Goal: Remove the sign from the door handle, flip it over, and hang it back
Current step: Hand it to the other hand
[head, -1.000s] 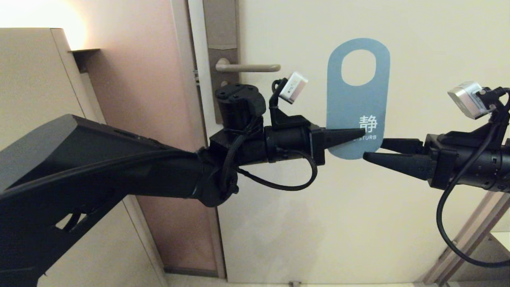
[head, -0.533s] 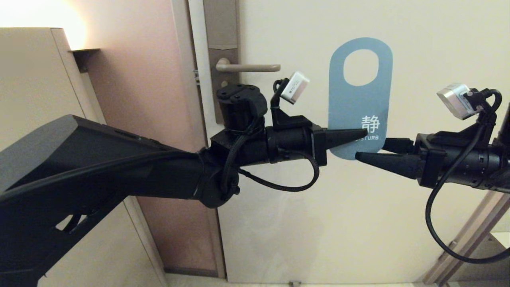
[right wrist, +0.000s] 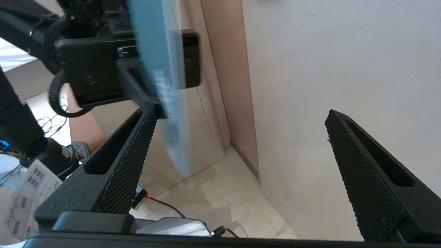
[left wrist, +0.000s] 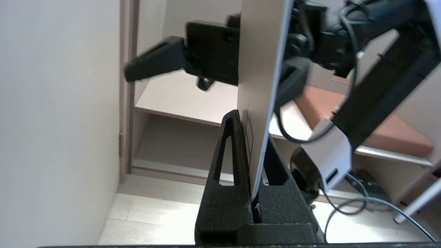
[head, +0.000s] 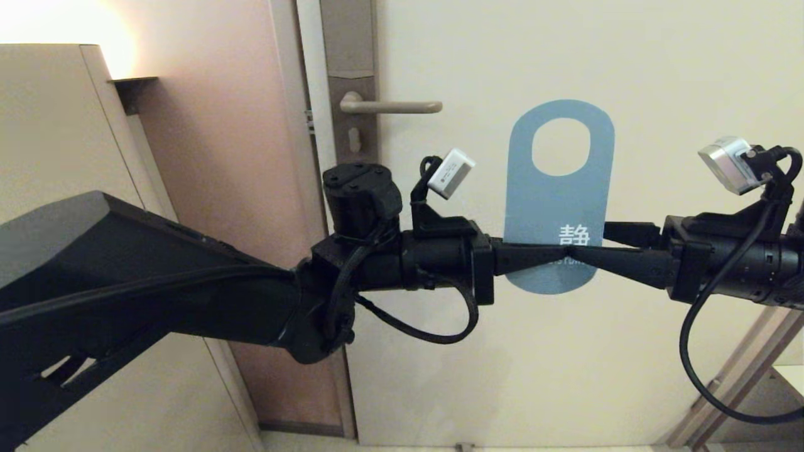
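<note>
The sign (head: 558, 194), blue face with white text toward me, hangs free in front of the door, off the door handle (head: 391, 106), which sits up and to the left. My left gripper (head: 559, 254) is shut on the sign's lower part, reaching in from the left. In the left wrist view the sign (left wrist: 262, 69) stands edge-on, its pale face showing, clamped in the left gripper (left wrist: 253, 137). My right gripper (head: 589, 240) is open at the sign's lower right edge. In the right wrist view the sign (right wrist: 162, 69) lies just inside one finger of the right gripper (right wrist: 241, 112).
The pale door (head: 659, 63) fills the background close behind both grippers. The brown lock plate (head: 348, 56) carries the handle. A beige cabinet (head: 50, 125) stands at the left. A slanted metal frame (head: 741, 370) is at the lower right. Cables lie on the tiled floor (right wrist: 213, 199).
The left gripper has lowered the sign and shifted it slightly left. The right gripper has stayed in place, its open fingers still straddling the sign's lower right edge.
</note>
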Available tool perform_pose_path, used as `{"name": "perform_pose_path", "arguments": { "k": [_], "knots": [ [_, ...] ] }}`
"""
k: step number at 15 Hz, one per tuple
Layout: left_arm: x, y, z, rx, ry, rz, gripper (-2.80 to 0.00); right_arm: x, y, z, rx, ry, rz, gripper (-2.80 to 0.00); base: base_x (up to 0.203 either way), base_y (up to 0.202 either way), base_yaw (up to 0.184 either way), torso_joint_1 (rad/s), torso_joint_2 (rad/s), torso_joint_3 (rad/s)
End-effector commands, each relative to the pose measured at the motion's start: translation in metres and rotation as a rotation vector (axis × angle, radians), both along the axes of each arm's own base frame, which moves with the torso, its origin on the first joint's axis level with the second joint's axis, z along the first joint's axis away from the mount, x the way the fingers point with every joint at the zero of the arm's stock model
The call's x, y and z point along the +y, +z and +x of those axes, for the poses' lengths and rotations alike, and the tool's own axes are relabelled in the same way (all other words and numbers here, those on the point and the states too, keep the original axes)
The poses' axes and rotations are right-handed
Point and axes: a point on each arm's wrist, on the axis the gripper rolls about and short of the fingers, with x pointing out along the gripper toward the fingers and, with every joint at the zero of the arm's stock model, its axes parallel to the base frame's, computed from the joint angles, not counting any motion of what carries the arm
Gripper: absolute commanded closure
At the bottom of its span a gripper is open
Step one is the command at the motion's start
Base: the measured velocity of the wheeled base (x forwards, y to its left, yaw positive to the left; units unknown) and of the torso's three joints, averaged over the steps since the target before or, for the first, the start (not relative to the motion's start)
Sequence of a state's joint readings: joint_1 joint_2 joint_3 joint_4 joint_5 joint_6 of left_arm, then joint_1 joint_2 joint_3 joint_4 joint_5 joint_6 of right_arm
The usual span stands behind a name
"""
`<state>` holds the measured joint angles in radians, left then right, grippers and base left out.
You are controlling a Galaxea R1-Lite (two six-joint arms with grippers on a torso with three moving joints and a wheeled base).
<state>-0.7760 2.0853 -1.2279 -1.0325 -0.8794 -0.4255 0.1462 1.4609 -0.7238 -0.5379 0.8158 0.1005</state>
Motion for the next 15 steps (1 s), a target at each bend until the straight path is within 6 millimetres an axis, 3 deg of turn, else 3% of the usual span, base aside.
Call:
{"name": "perform_pose_path", "arguments": {
  "k": [1,11,15],
  "knots": [
    [0.004,0.003,-0.005,-0.004,-0.009,-0.004,0.00,0.000,0.001,-0.001,-0.007,0.004,0.002,-2.80,0.000,0.000,0.000,0.000,0.00,0.000],
    [-0.006,-0.015,-0.007,0.024,-0.050,0.031,0.00,-0.004,0.010,-0.003,-0.042,-0.010,0.008,-2.80,0.000,0.000,0.000,0.000,0.00,0.000],
    [-0.013,-0.035,-0.001,-0.026,-0.042,0.051,0.00,-0.004,0.011,-0.005,-0.043,-0.009,0.009,-2.80,0.000,0.000,0.000,0.000,0.00,0.000]
  ]
}}
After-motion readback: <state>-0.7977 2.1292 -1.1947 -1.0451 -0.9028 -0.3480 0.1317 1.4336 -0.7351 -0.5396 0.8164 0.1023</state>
